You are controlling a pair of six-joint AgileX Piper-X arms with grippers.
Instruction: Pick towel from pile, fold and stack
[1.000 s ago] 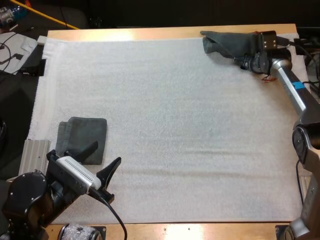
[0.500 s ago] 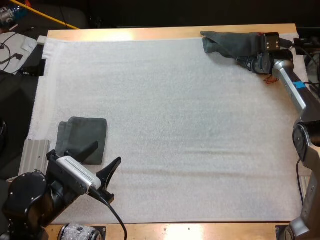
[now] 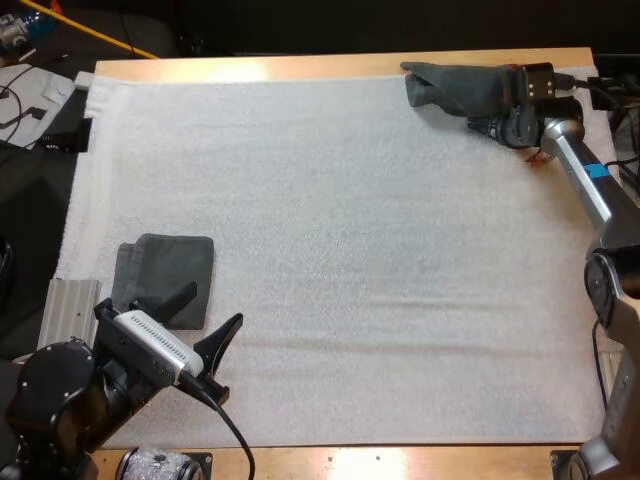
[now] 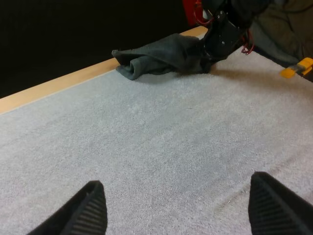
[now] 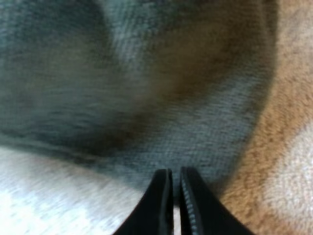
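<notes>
A crumpled dark grey-green towel (image 3: 455, 88) lies at the mat's far right corner. My right gripper (image 3: 474, 121) is at its near edge, shut, with the towel's hem (image 5: 122, 73) just beyond the tips of the right gripper (image 5: 175, 171), not held. A folded towel (image 3: 165, 275) rests flat at the near left of the mat. My left gripper (image 3: 205, 318) hovers just beside it, open and holding nothing. From the left gripper (image 4: 181, 205), the crumpled towel (image 4: 156, 56) shows far across the mat with the right gripper (image 4: 215, 46) against it.
A ribbed metal block (image 3: 68, 310) sits off the mat's left edge near the folded towel. Papers and cables (image 3: 25, 95) lie beyond the table's left side. The white mat (image 3: 350, 260) stretches bare between the two towels.
My right gripper has gone from open to shut at the crumpled towel's edge. The left arm and both towels have stayed put.
</notes>
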